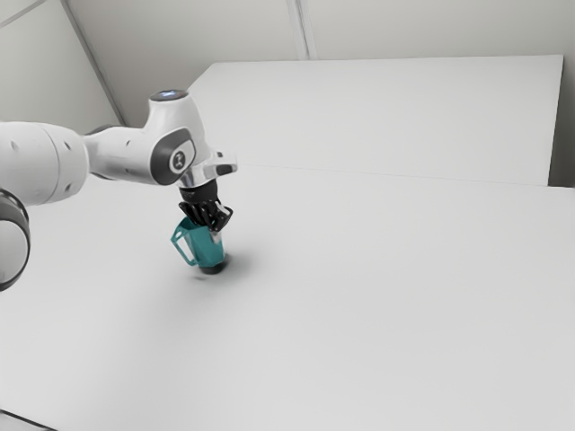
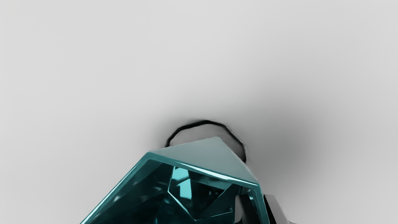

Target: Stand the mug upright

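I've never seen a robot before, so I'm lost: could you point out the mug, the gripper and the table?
Mug (image 1: 208,246): exterior view, on its teal side.
Gripper (image 2: 257,202): wrist view, midway between its fingertips.
Table (image 1: 386,296): exterior view, on its bare pale top.

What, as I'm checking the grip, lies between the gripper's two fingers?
The wall of the teal mug lies there: the wrist view shows one finger inside the mug and the other finger outside it.
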You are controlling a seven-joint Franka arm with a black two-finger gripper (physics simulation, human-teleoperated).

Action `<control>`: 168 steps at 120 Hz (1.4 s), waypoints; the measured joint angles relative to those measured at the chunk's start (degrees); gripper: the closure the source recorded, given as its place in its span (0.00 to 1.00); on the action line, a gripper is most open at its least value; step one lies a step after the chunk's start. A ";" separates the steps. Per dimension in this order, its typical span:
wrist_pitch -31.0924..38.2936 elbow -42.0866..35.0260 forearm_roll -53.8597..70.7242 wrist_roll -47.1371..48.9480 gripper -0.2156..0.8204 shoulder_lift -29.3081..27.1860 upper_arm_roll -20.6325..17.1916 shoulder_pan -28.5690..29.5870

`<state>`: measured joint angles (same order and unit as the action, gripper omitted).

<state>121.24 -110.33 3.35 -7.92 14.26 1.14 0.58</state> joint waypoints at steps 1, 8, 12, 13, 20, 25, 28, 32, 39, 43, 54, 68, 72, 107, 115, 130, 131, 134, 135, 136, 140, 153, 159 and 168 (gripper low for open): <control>0.01 0.00 0.16 0.19 0.94 0.07 0.00 -0.01; 0.07 0.07 1.10 1.49 0.95 0.39 -0.06 -0.12; 0.11 0.12 1.51 2.20 0.95 0.50 -0.17 -0.21; 0.11 0.13 1.61 2.38 0.95 0.53 -0.19 -0.23; 0.16 0.16 2.36 3.54 0.95 0.77 -0.30 -0.29; 0.19 0.17 2.76 4.32 0.95 1.01 -0.34 -0.29; 0.21 0.17 2.96 4.76 0.96 1.12 -0.35 -0.29; 0.23 0.17 3.32 5.32 0.96 1.24 -0.36 -0.30; 0.32 0.14 3.81 6.23 0.96 1.49 -0.37 -0.30; 0.38 0.12 4.01 6.72 0.96 1.71 -0.37 -0.31; 0.61 0.08 4.32 7.93 0.95 2.24 -0.36 -0.32; 0.83 0.01 4.23 9.03 0.85 2.74 -0.35 -0.39; 0.87 -0.03 4.19 9.29 0.78 2.79 -0.35 -0.40; 0.96 0.07 3.98 11.00 0.36 2.26 -0.35 -0.67; 0.84 0.13 3.96 11.28 0.32 1.65 -0.38 -0.66; 0.52 0.17 3.96 11.75 0.27 -0.29 -0.46 -0.70; 0.49 0.17 3.95 11.78 0.27 -0.44 -0.47 -0.71; 0.40 0.17 3.94 11.86 0.26 -1.02 -0.65 -0.68; 0.37 0.17 3.94 11.89 0.26 -1.24 -0.71 -0.69; 0.34 0.17 3.93 11.91 0.26 -1.46 -0.76 -0.71; 0.12 0.18 3.90 12.01 0.25 -2.50 -0.93 -0.82; -2.18 0.17 3.41 12.24 0.23 -7.04 -1.11 -1.59; -3.83 0.25 3.10 12.30 0.23 -9.62 -1.08 -2.01; -7.00 0.75 2.57 12.31 0.22 -12.96 -1.04 -2.47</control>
<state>114.24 -109.58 5.92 4.39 1.29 0.11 -1.89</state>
